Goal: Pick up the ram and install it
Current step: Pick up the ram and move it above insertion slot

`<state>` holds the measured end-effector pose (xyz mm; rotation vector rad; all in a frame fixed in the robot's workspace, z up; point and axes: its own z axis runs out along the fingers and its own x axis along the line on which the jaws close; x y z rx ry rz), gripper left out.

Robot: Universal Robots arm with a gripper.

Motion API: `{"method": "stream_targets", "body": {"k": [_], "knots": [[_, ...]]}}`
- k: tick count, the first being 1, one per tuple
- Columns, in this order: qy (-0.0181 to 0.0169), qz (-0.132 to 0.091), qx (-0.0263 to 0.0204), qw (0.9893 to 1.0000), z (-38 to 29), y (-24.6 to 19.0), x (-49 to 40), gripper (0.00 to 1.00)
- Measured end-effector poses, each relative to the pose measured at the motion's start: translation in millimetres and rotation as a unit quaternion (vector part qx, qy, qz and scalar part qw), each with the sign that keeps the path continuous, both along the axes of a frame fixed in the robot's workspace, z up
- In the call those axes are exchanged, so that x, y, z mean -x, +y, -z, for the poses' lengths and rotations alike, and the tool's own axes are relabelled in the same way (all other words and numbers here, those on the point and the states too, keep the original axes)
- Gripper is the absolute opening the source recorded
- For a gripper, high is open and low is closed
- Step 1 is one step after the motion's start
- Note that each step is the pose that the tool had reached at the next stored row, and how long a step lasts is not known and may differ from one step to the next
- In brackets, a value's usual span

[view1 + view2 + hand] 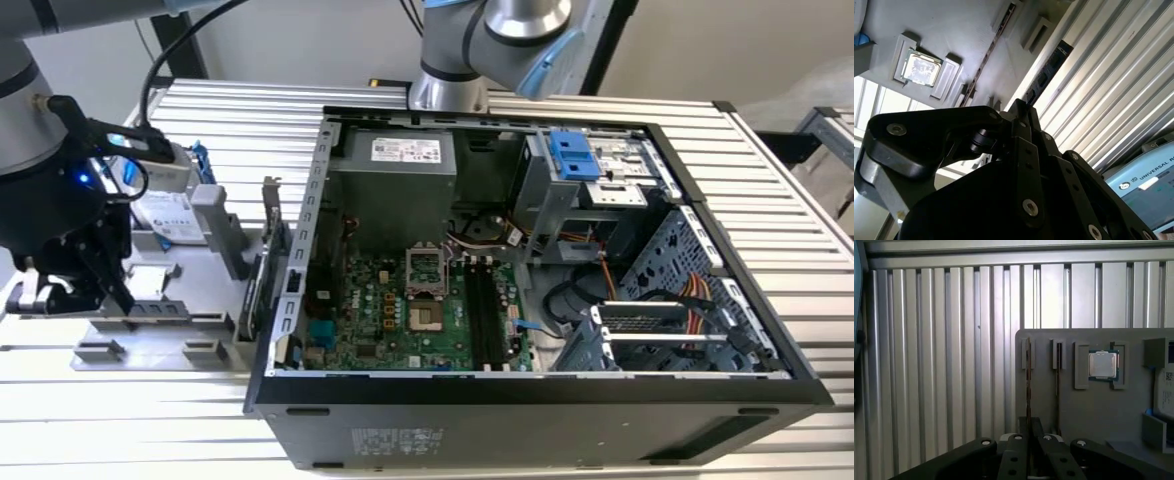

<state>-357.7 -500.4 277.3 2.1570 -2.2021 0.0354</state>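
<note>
here, the gripper (1029, 432), above the grey tray (1094, 410), has its fingers pinched narrowly on the thin ram (1028, 375); a second strip (1058, 375) stands just beside.

An open computer case (534, 400) lies on its side on the ribbed table (787, 190). Inside, the motherboard (400, 310) lies flat on its floor, the power supply (394, 180) sits behind the board at the far end, and the drive cage (577, 165) is to the exterior view's right of that. Just beside the case, on the exterior view's left, a fixture tray (194, 290) rests on the table with a hard drive (167, 215) at its far end, and the gripper (80, 290) hangs over its near part. In the first wrist view the ram (1028, 380) is held on edge above a slot of the tray, with a second memory strip (1058, 385) in the next slot and a processor (1102, 364) in a pocket beyond that strip.
</note>
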Motion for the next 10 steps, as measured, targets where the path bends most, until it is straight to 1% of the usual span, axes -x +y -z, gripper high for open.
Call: {"method": "stream_targets", "body": {"k": [10], "knots": [[0.0000,0.000,0.0000,1.0000,-7.8,0.0,0.0,0.00]]}}
